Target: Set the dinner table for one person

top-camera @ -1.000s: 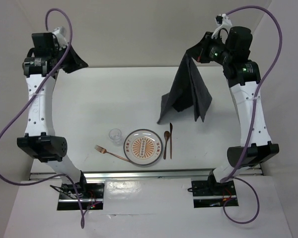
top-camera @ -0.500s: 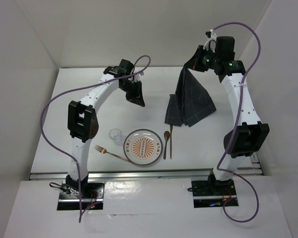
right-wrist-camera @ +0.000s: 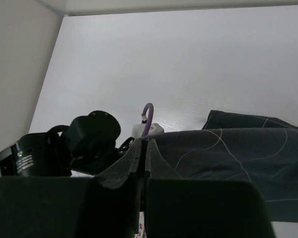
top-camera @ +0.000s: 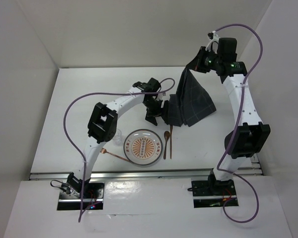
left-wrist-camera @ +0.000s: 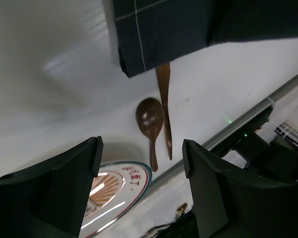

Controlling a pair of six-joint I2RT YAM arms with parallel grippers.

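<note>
A dark grey checked cloth (top-camera: 192, 99) hangs over the white dinner table (top-camera: 84, 104), pinched at its top by my shut right gripper (top-camera: 195, 63). My left gripper (top-camera: 154, 114) stands open just left of the cloth's lower corner, nothing between its fingers. In the left wrist view the open gripper (left-wrist-camera: 141, 148) looks down on the cloth's corner (left-wrist-camera: 154, 34), a brown spoon (left-wrist-camera: 150, 119), a knife (left-wrist-camera: 164, 111) and the patterned plate (left-wrist-camera: 111, 191). The right wrist view shows the right gripper (right-wrist-camera: 144, 148) shut on the cloth (right-wrist-camera: 228, 153).
The plate (top-camera: 145, 147) lies near the front edge, with the spoon (top-camera: 165, 143) and knife (top-camera: 171, 141) to its right. A fork (top-camera: 115, 155) lies to its left. A small glass (top-camera: 117, 138) is partly hidden behind the left arm. White walls enclose the table.
My left arm swung from the back left corner to the cloth's lower corner and its jaws opened. The right arm drew in slightly, cloth still hanging from it.
</note>
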